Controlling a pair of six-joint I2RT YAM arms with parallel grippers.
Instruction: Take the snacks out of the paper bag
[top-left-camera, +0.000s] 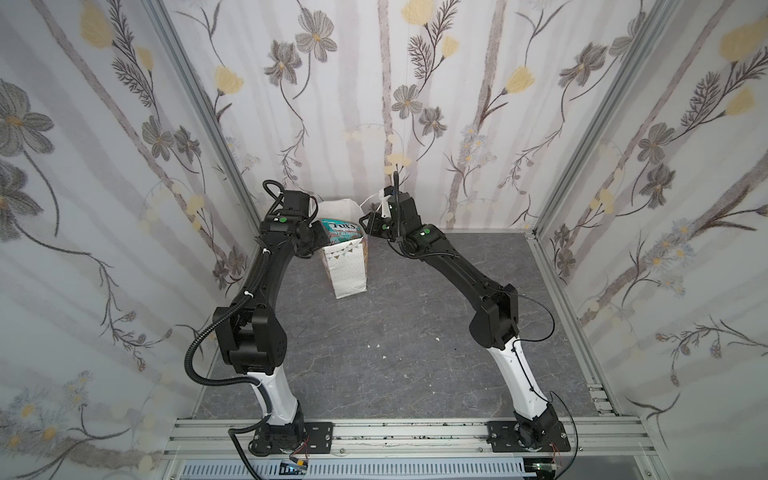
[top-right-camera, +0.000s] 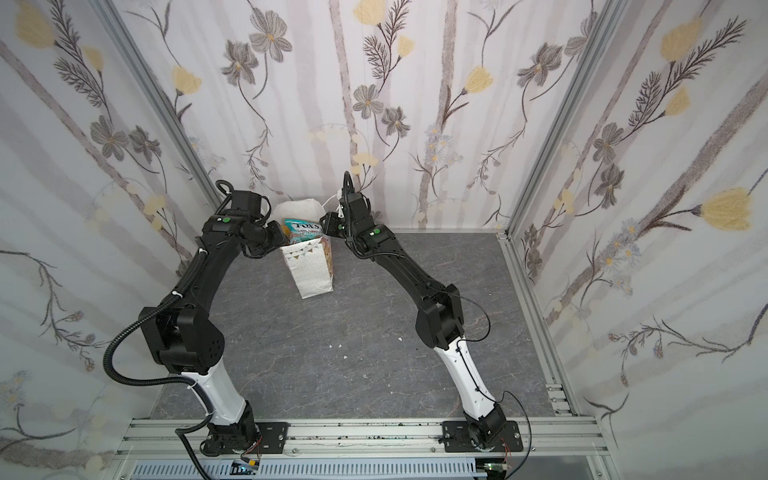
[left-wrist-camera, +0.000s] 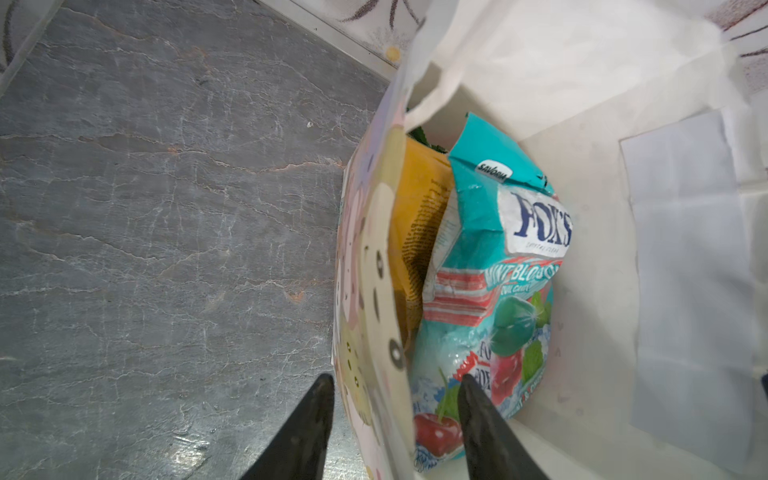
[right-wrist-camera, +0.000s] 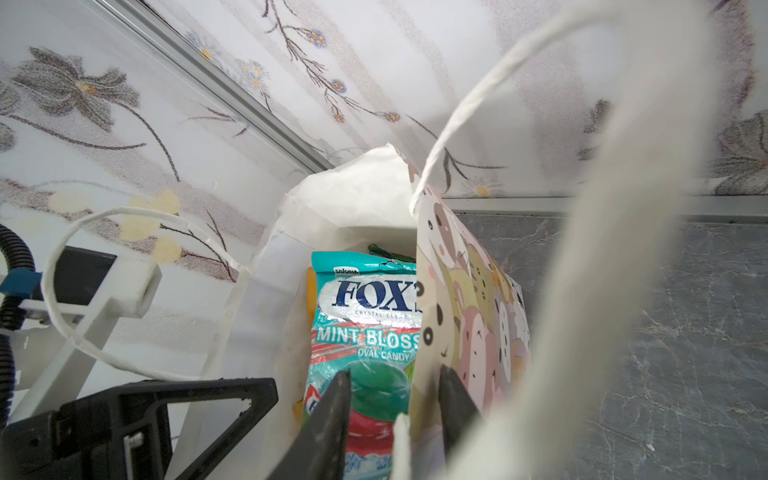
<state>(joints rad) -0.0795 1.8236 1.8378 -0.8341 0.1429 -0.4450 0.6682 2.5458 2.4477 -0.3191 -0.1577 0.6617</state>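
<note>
paper bag (top-left-camera: 347, 270): upright on table (top-left-camera: 395, 332), far centre, between both arms. contents: teal fox's packet (left-wrist-camera: 498, 270) uppermost, yellow-orange packet (left-wrist-camera: 419, 216) beside it. left gripper (left-wrist-camera: 395, 378): jaws apart, astride 1 side wall. right gripper (right-wrist-camera: 395, 372): jaws apart, astride the opposite side wall.

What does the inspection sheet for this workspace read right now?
Surface: grey marbled table.
Job's things: paper bag upright at the back; teal FOX'S packet and yellow-orange packet inside; none seen outside.
Clutter: white specks on the table.
Grippers: left gripper and right gripper each straddle a bag side wall, fingers apart.
Cables: black conduit and thin wire loop clear of the bag.
Surroundings: floral walls, aluminium rail.
</note>
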